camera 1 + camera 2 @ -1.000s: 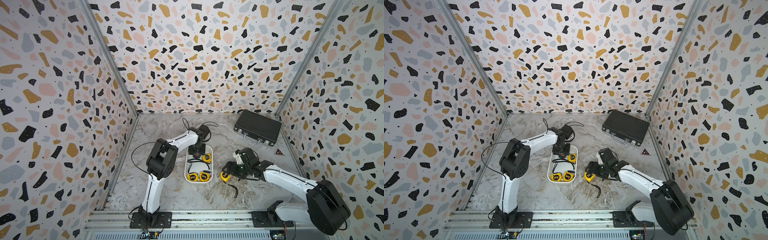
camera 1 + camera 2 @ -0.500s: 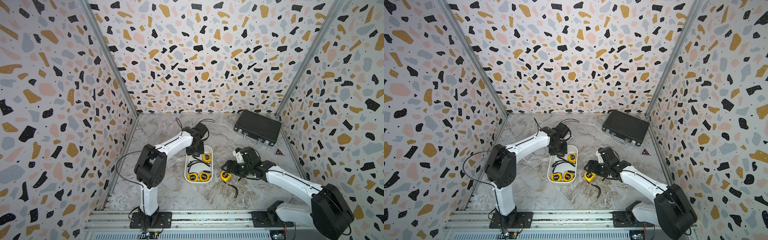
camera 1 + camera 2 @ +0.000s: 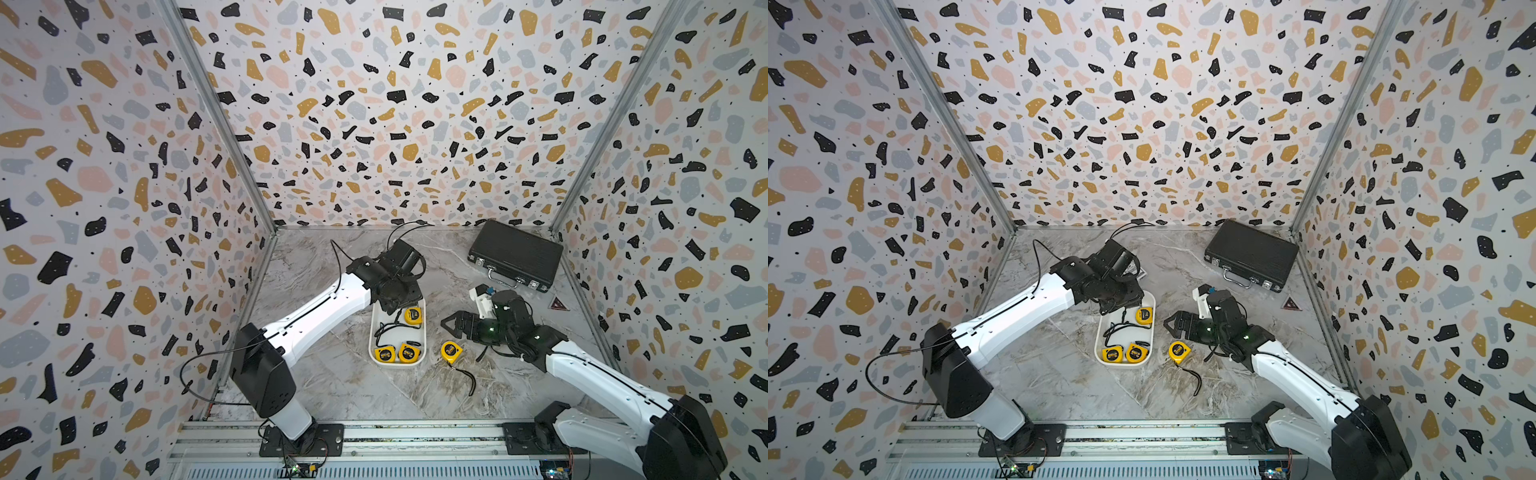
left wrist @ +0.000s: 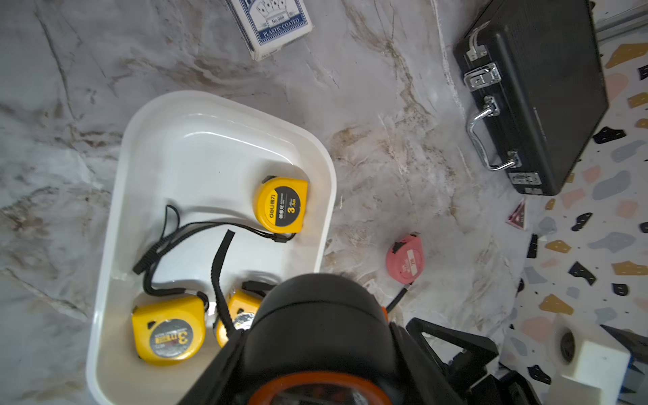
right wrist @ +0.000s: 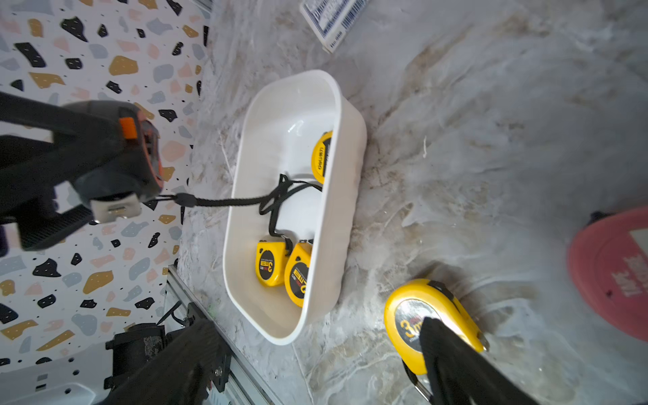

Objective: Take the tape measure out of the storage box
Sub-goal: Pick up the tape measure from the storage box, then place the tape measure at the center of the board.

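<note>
The left gripper (image 5: 59, 171) is found clamped on the dark tape measure (image 5: 115, 154), whose orange-trimmed casing is pinched between both fingers. The casing is held clear above the far end of the storage box (image 3: 371, 332). Its black strap (image 5: 228, 201) is seen to run down into the box, where it is mingled with the cords of the far yellow unit (image 3: 412, 316) and the near yellow pair (image 3: 384, 353). The raised hold is judged to be meant for drawing that strap free. Removal is not considered complete until the strap is out, and a snag on the other cords is noted as a risk.

The right gripper (image 3: 446, 326) is found spread wide and empty, to the right of the box. The loose yellow tape measure (image 3: 451, 351) lies on the table (image 3: 332, 382) just near of it and apart from the jaws, with its cord stretched toward the near edge. It is judged to be an item already set out.

A pink tape measure (image 4: 405, 259), a card pack (image 4: 277, 24) and a black briefcase (image 3: 515, 253) are noted farther off and are not involved.
</note>
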